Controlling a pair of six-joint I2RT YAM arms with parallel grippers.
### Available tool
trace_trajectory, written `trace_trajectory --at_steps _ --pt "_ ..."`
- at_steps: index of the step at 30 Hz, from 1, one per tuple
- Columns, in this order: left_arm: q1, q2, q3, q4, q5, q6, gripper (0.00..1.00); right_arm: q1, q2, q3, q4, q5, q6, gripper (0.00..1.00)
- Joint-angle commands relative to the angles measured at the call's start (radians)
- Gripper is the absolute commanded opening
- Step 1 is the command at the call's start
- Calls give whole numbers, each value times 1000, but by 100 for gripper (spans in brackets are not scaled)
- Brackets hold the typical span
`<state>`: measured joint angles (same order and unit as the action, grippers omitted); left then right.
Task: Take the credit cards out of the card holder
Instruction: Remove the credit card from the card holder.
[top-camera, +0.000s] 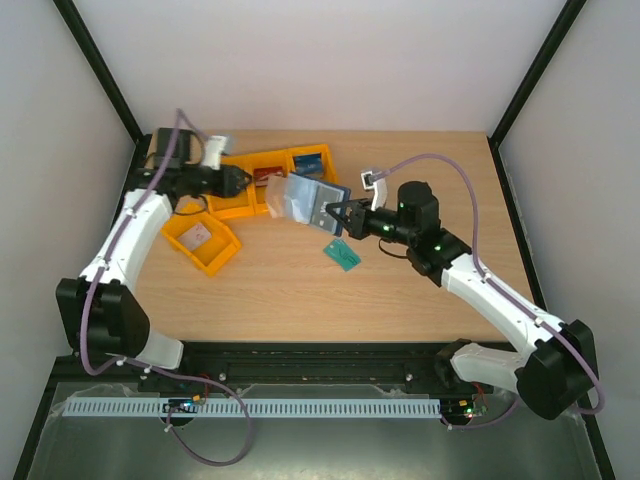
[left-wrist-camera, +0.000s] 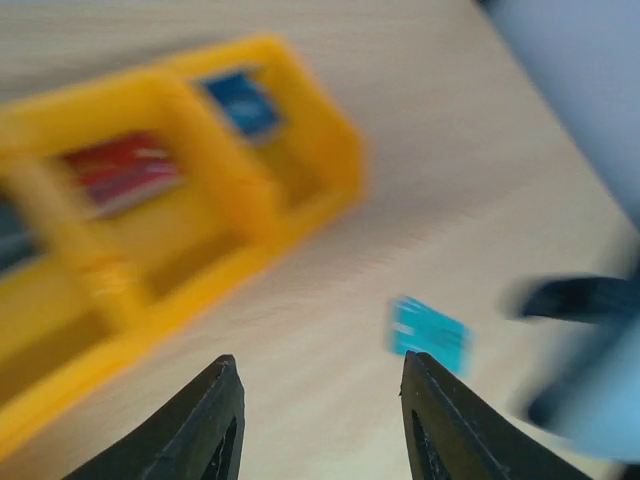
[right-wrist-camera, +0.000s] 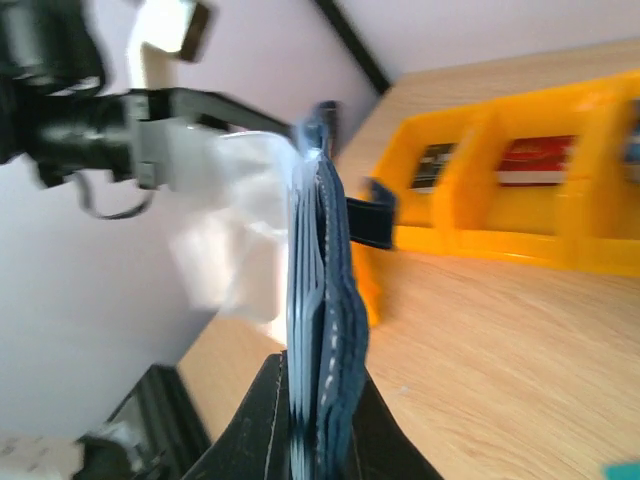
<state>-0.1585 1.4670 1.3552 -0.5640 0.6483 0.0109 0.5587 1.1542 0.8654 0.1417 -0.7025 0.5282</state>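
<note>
Right gripper (top-camera: 335, 212) pinches just one edge of the holder (top-camera: 318, 195), aloft beside the bins (top-camera: 240, 208); left gripper (left-wrist-camera: 320, 358) open, empty by them, so its pull could twist the holder free.

Four bins (top-camera: 225, 250), five cards (top-camera: 265, 177), one card holder (top-camera: 305, 200).

Left wrist view is all smear: orange bins (left-wrist-camera: 150, 230) and teal card (left-wrist-camera: 428, 335) are mere blurs. Over on the right wrist, the card holder (right-wrist-camera: 320, 330) has its lower end buried between the right fingers (right-wrist-camera: 255, 425), cut off by the bottom edge.
</note>
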Motion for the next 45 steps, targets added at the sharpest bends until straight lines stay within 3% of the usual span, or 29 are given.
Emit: trace_trajectory --at_steps 1,4,6,14,17,20,28,38,45 --pt "166 -74 -6 127 -164 -110 47 3 17 117 -267 338 -30 2" --pt "170 -102 54 63 -62 -55 56 4 108 236 -468 526 -33 2" --pt "156 -103 87 24 25 -32 59 4 159 277 -492 528 -46 2" --pt "-107 -75 128 -86 137 69 60 17 216 282 -342 373 22 2" --pt "-171 -51 99 -57 189 37 56 23 220 257 -261 188 20 2" --pt "-189 -35 79 -40 220 15 47 23 194 197 -96 -21 47 2" --pt "-188 -46 23 -6 297 -20 45 23 140 97 132 -182 91 2" --pt "-190 -53 -28 32 368 -60 45 23 124 45 353 -247 185 2" --pt "-230 -33 -12 30 479 -55 44 23 159 10 488 -168 271 2"
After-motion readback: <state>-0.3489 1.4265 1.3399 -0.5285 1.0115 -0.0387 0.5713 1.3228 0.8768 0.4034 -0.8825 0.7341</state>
